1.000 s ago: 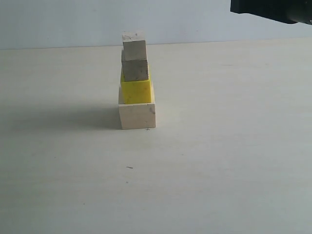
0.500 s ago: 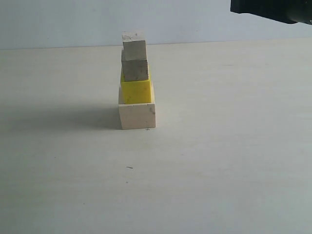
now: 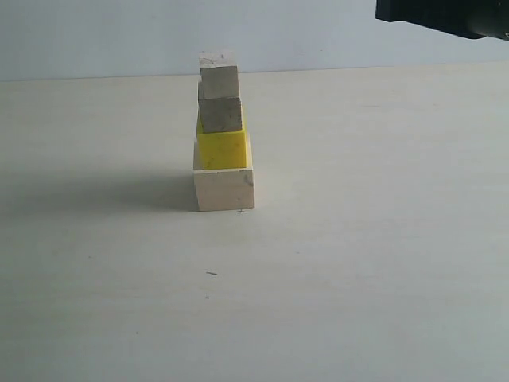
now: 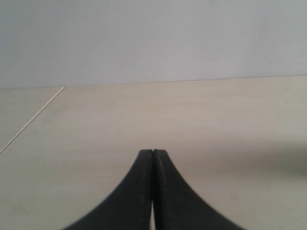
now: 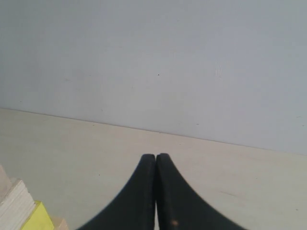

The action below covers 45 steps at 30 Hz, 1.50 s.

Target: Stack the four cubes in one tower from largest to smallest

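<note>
Exterior view: the tower (image 3: 221, 131) stands upright on the table (image 3: 358, 263), 4 cubes in 1 column. At its base sits the large cube (image 3: 223, 189), pale wood, flat on the table. On that rests the yellow cube (image 3: 222, 150), then the medium cube (image 3: 220, 114) in a greyer wood, and at the tower's top the small cube (image 3: 219, 76). Each cube touches the one below it. The 3 upper cubes sit a little off-centre, nearer the base's left edge as this view shows it. A soft shadow lies on the table to the left of the tower, and the wall (image 3: 95, 36) rises behind it. A dark arm part (image 3: 445, 16) shows well apart from the tower, up and to its right.

Left wrist view: the left gripper (image 4: 152, 152) has its 2 black jaws pressed together tip to tip, with bare table beyond.

Right wrist view: the right gripper (image 5: 156, 156) is likewise pressed together. A slice of the tower shows at the frame's corner, apart from the jaws: a pale wood edge (image 5: 14, 203) beside yellow. Which pale cube that is, I cannot tell.
</note>
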Motion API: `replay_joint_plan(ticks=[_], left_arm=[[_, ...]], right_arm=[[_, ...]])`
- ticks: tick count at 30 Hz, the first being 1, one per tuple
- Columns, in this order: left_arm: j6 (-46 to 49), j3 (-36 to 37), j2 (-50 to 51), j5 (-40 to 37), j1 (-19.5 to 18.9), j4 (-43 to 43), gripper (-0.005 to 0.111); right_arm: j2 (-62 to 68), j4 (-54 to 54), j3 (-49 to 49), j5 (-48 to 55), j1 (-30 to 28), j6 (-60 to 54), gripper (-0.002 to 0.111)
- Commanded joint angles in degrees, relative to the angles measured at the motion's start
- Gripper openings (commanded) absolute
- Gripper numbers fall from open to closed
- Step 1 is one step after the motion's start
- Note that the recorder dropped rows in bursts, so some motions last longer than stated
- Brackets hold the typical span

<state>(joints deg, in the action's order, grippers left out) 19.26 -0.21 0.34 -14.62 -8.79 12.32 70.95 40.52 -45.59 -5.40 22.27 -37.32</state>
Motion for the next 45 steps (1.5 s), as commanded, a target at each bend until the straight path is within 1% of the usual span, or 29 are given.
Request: replay_joint_plan(ticks=[1,3,6,16,21,45], left_arm=[[-0.4,0.2,-0.3,-0.6,3.6,-1.8,0.000],[-0.4,0.2,-0.3,-1.7,4.7,-2.9,0.000],[-0.4,0.2,-0.3,-6.4,5.4,-4.8,0.000],[-0.8,0.2,-0.3,-6.7,5.5,-4.7,0.000],[-6.3,0.2,-0.3,-6.7,5.5,-4.5,0.000],[-6.0,0.2,-0.3,-6.7,5.5,-4.5,0.000]], right_arm=[[-0.4,0.0,0.2,-0.4,-0.3,0.1,0.000],[-0.4,0.0,0.2,-0.4,-0.3,0.1,0.000],[-0.4,0.0,0.2,-0.4,-0.3,0.1,0.000],[-0.4,0.0,0.2,-0.4,-0.3,0.1,0.000],[-0.4,0.0,0.2,-0.4,-0.3,0.1,0.000],[-0.4,0.0,0.2,-0.4,-0.3,0.1,0.000]])
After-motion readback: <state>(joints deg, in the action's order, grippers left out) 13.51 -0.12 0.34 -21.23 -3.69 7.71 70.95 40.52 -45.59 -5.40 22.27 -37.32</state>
